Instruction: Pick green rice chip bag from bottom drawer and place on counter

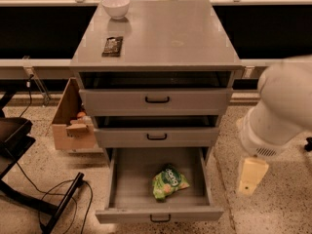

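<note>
A grey cabinet of three drawers stands in the middle of the scene, and all three are pulled out by different amounts. The bottom drawer [159, 214] is drawn out farthest toward the near side, with its small black handle on the front panel. The green rice chip bag [169, 182] lies on the drawer floor, right of centre and toward the near end, crinkled and slightly tilted. It touches no wall of the drawer. The middle drawer [157, 137] and the top drawer [156, 100] are each pulled out only a little.

The worktop [165, 38] is smooth and grey. A white bowl [116, 6] sits at its far left corner. A flat dark packet [112, 46] lies nearer on the left side, apart from the bowl.

The gripper [251, 177] hangs to the right of the cabinet, outside the bottom drawer and above the speckled floor. It sits below the bulky white arm [282, 106] and is well apart from the bag. Only a pale yellow part of it shows, so I cannot tell whether it is spread or pressed together. It holds nothing that can be seen.

On the floor to the left of the cabinet stands a cardboard box [70, 126]. Nearer than that are black cables [53, 204].
</note>
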`<control>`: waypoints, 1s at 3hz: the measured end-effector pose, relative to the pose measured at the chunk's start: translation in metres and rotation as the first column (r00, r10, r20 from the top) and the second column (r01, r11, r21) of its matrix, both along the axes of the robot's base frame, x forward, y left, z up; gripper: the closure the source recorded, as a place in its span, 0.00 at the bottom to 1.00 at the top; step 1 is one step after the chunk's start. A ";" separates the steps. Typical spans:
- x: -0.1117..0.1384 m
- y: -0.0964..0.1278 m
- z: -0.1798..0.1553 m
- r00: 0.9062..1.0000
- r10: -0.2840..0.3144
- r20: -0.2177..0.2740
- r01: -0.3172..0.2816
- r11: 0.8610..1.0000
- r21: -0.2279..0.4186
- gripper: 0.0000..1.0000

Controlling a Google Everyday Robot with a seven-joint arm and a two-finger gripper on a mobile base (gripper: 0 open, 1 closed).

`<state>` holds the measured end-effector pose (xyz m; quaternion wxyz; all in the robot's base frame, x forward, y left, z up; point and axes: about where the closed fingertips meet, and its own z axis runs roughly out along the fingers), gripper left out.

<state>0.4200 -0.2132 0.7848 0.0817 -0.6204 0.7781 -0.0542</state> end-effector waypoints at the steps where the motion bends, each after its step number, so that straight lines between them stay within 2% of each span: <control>1: 0.023 -0.003 -0.086 1.000 0.021 -0.017 -0.021 1.000 0.010 0.00; 2: 0.023 -0.003 -0.086 1.000 0.021 -0.017 -0.021 1.000 0.010 0.00; 3: 0.030 -0.010 -0.123 0.998 0.022 -0.059 -0.017 0.996 0.084 0.00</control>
